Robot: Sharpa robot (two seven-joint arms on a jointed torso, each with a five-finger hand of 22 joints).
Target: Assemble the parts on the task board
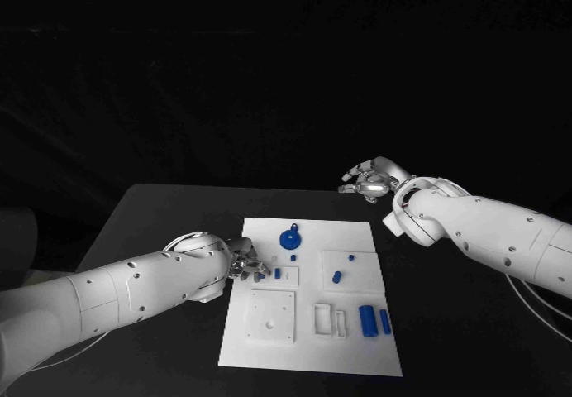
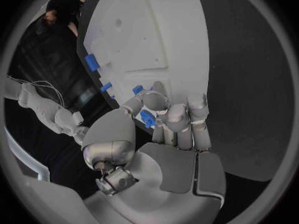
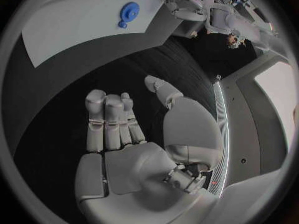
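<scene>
The white task board (image 1: 312, 347) lies in the middle of the table. My left hand (image 1: 247, 265) is at the board's left edge, its fingers (image 2: 177, 122) curled around a small blue part (image 2: 147, 117). Another small blue part (image 1: 277, 271) stands on the board just beside that hand. A round blue disc with a knob (image 1: 291, 239) sits near the far edge. Two blue cylinders (image 1: 369, 320) lie near the front right. My right hand (image 1: 369, 180) hovers beyond the board's far right corner, fingers (image 3: 109, 119) apart and holding nothing.
Further small blue parts (image 1: 336, 277) stand on a raised rectangular plate on the right of the board. A square raised block (image 1: 272, 316) and narrow slots (image 1: 323, 318) occupy the near half. Bare black table (image 1: 167, 215) lies on both sides.
</scene>
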